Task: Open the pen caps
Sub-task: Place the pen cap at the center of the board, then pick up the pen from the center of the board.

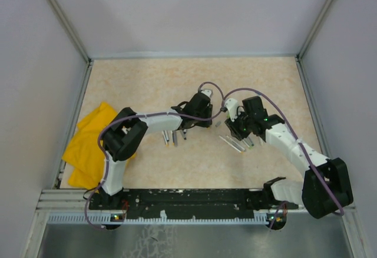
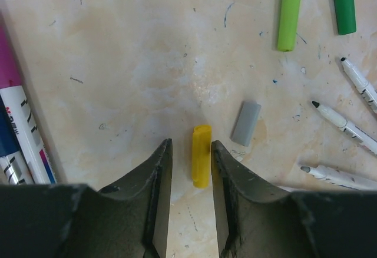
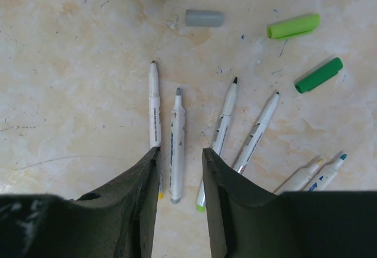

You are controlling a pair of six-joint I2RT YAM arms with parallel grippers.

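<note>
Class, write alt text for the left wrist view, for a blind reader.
A yellow cap lies on the table between the open jaws of the left gripper. A grey cap sits right of it, two green caps farther up, uncapped pens at the right edge.

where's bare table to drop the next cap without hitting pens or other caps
Left wrist view: the wide bare table between the purple pen and the light green cap, beyond the yellow cap. Crowded to the right: grey cap, uncapped pens. Overhead, the far half is bare too.
</note>
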